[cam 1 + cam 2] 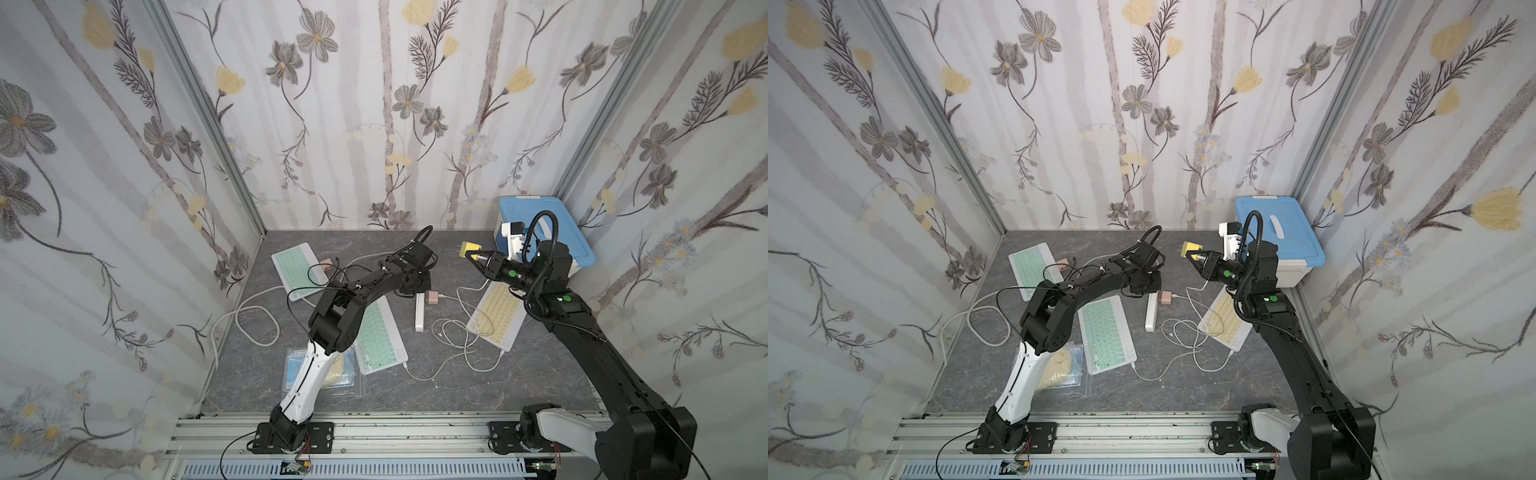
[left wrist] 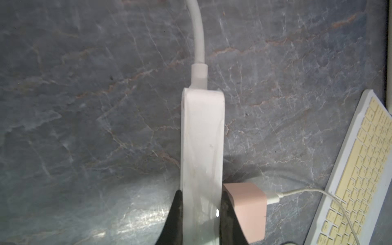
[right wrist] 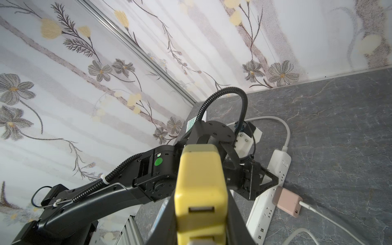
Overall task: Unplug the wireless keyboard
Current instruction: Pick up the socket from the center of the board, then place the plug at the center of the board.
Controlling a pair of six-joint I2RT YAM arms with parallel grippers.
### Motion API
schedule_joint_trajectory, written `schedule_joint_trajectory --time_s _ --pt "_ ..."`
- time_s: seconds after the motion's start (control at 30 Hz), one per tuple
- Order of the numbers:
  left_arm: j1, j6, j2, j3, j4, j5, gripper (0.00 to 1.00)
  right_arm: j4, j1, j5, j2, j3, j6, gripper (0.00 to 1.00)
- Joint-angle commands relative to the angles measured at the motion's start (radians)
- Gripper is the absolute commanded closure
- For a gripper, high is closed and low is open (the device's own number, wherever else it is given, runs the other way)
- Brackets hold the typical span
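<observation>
Mounting rail (image 1: 415, 432) at the near edge carries both arm bases; beyond it spreads the grey marbled tabletop (image 1: 457, 390). Left pincer (image 2: 201, 192) is down at table level and clamped across the white power strip (image 2: 202, 131); one black finger (image 2: 177, 212) presses each long side, as the left wrist view shows. Pink charger (image 2: 246, 210) sits plugged into the strip just beside the pincer's finger; a thin white cable (image 2: 307, 191) leaves its outer face and runs over the edge of the yellow keyboard (image 2: 360, 169). Right pincer (image 1: 478, 255) hangs clear above the table, well apart from the left pincer, with its jaws closed on the yellow charger (image 1: 469, 249); the charger's prongs point away from the pincer into open air, plugged into nothing. One USB port (image 3: 201, 210) on the charger's rear face is empty in the right wrist view; whether a lead sits in the port below it cannot be told. Yellow keyboard — the task's thing — lies flat on the table, below the right pincer and nearer the rail, with a white lead in its near corner. Green keyboard (image 1: 380, 336) lies under the left arm, on the near side of the left pincer; a second green keyboard (image 1: 295, 266) lies well off to that pincer's left; blue-lidded box (image 1: 540, 224) stands just behind the right pincer.
</observation>
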Motion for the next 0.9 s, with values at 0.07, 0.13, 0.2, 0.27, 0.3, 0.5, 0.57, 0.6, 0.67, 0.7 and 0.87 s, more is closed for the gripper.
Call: schedule_joint_trajectory --time_s 0.07,0.13,0.2,0.27,0.3,0.5,0.57,0.6,0.67,0.7,0.87 --pt "0.063 -0.014 0.074 0.151 0.023 0.051 0.97 0.104 0.014 -0.038 0.007 -0.013 0.045 1.00" --pt "0.078 -0.007 0.121 0.226 0.000 0.072 0.97 0.108 0.032 -0.037 0.023 -0.013 0.042 1.00" --pt "0.084 0.012 0.157 0.296 -0.029 0.098 0.99 0.100 0.054 -0.029 0.051 -0.008 0.026 1.00" --pt "0.082 0.031 0.164 0.322 -0.052 0.113 1.00 0.063 0.067 0.008 0.095 0.012 -0.007 1.00" --pt "0.082 0.035 0.155 0.313 -0.048 0.120 1.00 0.035 0.072 0.038 0.126 0.027 -0.030 1.00" --pt "0.082 0.045 0.050 0.228 -0.003 0.142 1.00 -0.061 0.119 0.237 0.324 0.089 -0.152 1.00" --pt "0.081 0.055 0.029 0.237 -0.024 0.137 1.00 -0.079 0.147 0.306 0.368 0.088 -0.180 1.00" --pt "0.082 0.060 0.019 0.241 -0.035 0.135 1.00 -0.071 0.157 0.326 0.388 0.073 -0.184 1.00" --pt "0.082 0.066 0.001 0.242 -0.044 0.141 1.00 -0.031 0.163 0.343 0.427 0.039 -0.178 1.00" --pt "0.080 0.068 -0.006 0.242 -0.048 0.147 1.00 -0.015 0.164 0.340 0.454 0.028 -0.176 1.00" --pt "0.081 0.068 -0.030 0.236 -0.051 0.165 1.00 -0.006 0.176 0.350 0.572 0.054 -0.198 1.00"
